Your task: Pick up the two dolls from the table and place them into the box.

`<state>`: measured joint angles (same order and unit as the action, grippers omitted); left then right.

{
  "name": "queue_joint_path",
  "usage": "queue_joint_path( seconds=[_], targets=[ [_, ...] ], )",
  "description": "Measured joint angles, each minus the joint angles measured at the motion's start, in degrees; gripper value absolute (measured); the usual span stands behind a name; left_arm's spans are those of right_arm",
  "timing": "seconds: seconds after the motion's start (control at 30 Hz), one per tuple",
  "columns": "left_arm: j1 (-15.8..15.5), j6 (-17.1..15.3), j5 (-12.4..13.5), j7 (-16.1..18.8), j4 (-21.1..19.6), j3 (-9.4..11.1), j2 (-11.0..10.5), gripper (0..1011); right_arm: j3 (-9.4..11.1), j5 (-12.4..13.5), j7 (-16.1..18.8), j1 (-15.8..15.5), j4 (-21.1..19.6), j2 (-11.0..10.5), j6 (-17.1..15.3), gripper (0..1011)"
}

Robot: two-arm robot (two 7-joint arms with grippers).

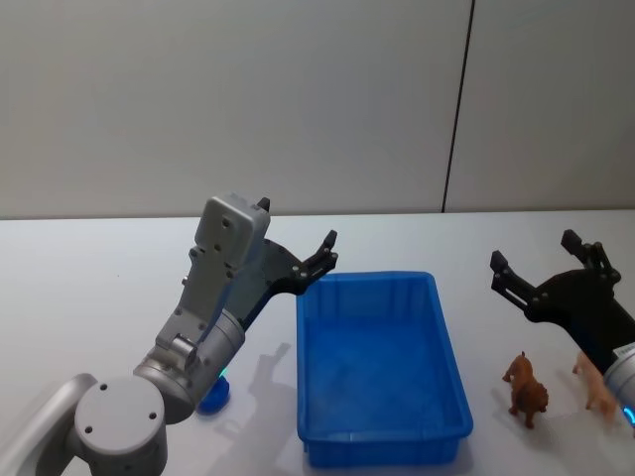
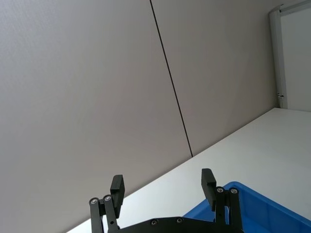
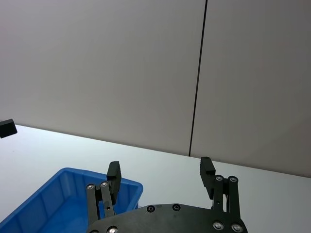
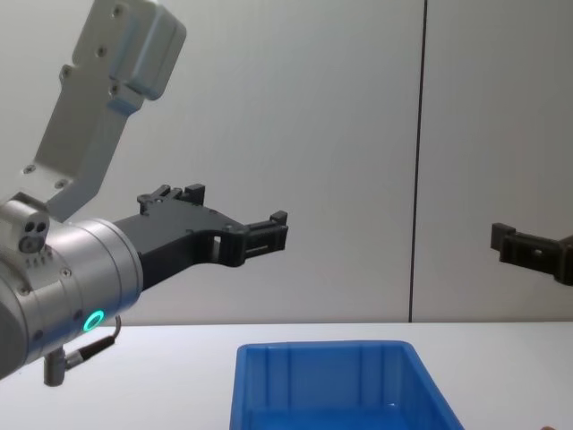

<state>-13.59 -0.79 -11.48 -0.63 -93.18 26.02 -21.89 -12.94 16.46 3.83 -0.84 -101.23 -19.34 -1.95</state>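
The blue box [image 1: 301,367] sits empty in the middle of the white table [image 1: 89,288]. To its right stand the two dolls: the brown one [image 1: 526,389] and the pale pink one [image 1: 597,385], which is partly behind my right arm. My right gripper [image 1: 534,251] hovers open above and behind the dolls, holding nothing. The left gripper [image 1: 296,224] hangs open in the air by the box's far left corner, also holding nothing. Each wrist view shows its own open gripper [image 2: 163,182] [image 3: 160,169] above a piece of the box [image 2: 262,208] [image 3: 48,199].
A small blue object [image 1: 213,397] lies on the table under my left arm. A grey wall with a dark vertical seam [image 1: 456,109] stands behind the table. Bare tabletop stretches to the left of the box and behind it.
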Motion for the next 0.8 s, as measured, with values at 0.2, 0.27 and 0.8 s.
queue_joint_path(
  seconds=[0.2, 0.27, 0.8],
  targets=[
    [0.00, 0.00, 0.00, 0.00, 0.00, 0.00, 0.00, 1001, 0.00, 0.00, 0.00, 0.00, 0.00, 0.00, 0.00, 1001],
    [0.00, 0.00, 0.00, 0.00, 0.00, 0.00, 0.00, 1001, 0.00, 0.00, 0.00, 0.00, 0.00, 0.00, 0.00, 1001],
    [0.00, 0.00, 0.00, 0.00, 0.00, 0.00, 0.00, 1001, 0.23, 0.32, 0.24, 0.05, 0.40, -0.13, -0.05, 1001]
  ],
)
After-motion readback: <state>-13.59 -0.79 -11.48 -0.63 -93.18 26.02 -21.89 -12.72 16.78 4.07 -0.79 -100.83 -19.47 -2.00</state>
